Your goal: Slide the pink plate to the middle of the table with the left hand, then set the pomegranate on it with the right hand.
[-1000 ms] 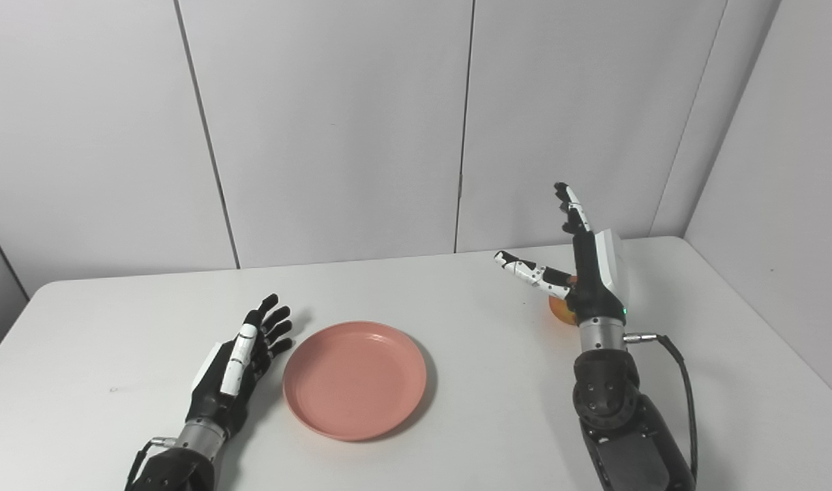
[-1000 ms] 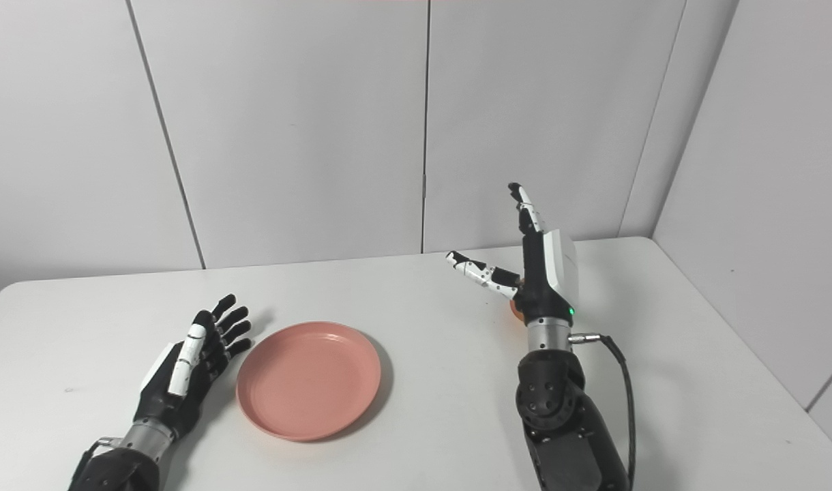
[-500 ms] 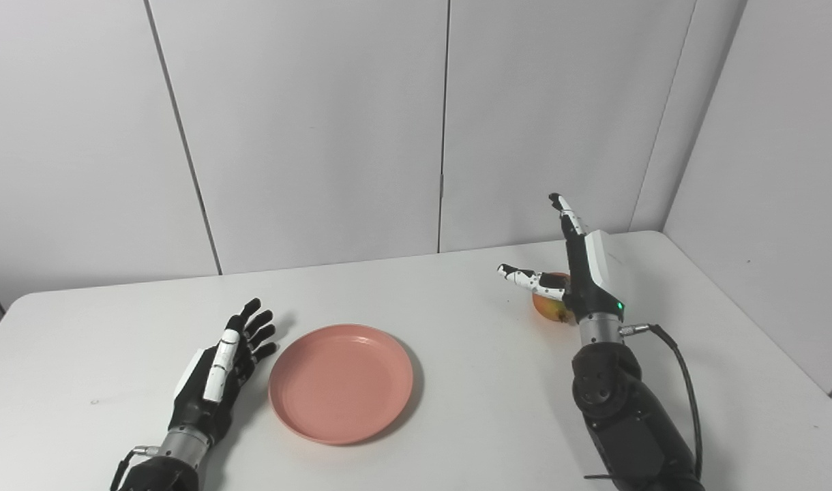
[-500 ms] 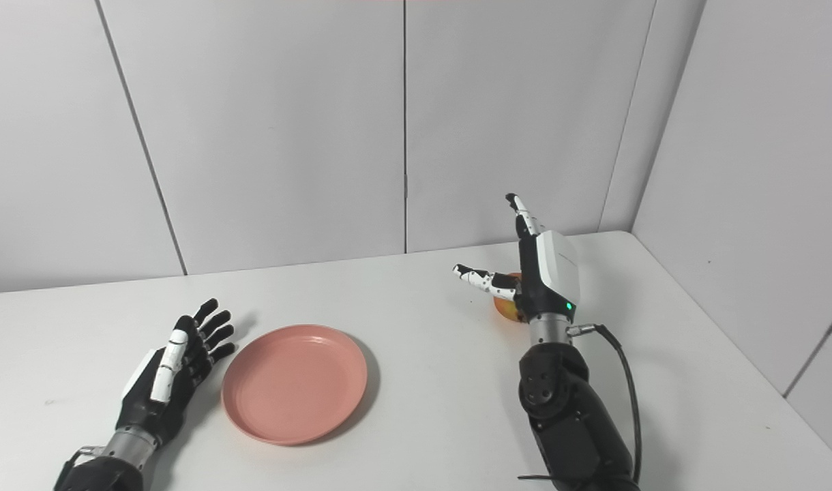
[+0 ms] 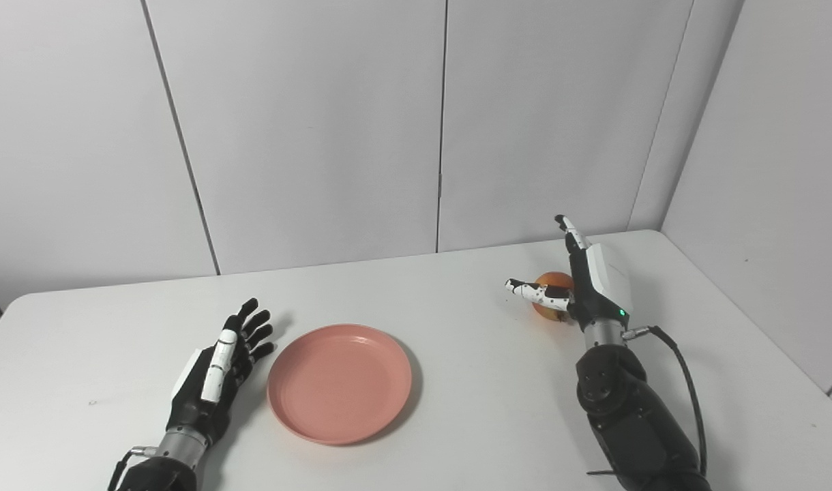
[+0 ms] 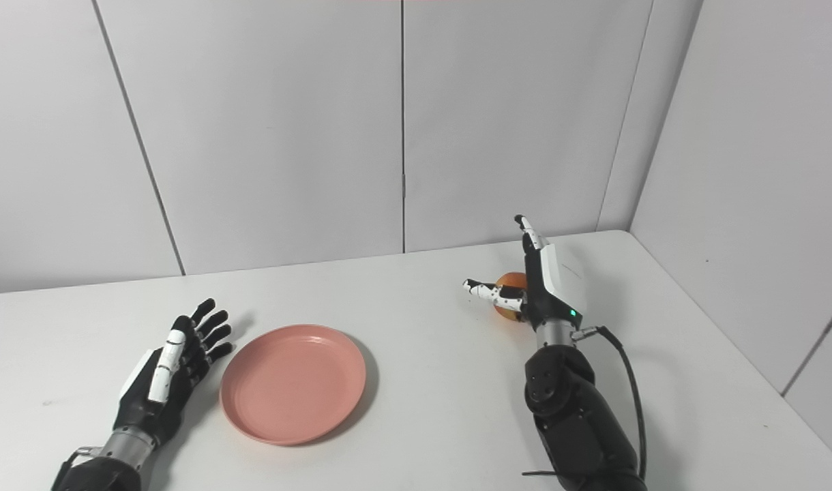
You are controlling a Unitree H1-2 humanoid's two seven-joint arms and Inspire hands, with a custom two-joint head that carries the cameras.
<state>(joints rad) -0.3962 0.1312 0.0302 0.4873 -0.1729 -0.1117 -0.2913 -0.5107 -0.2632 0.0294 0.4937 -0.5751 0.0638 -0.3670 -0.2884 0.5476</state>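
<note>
Resting pomegranate (image 5: 551, 293) — between right hand (image 5: 588, 286) thumb and palm — unclasped

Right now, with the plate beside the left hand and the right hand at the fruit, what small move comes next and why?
Probably close the right hand around the pomegranate. Its fingers are open above the fruit, with the thumb in front of it, nothing gripped yet. The pink plate already lies near mid-table, and the left hand rests open beside it.
</note>
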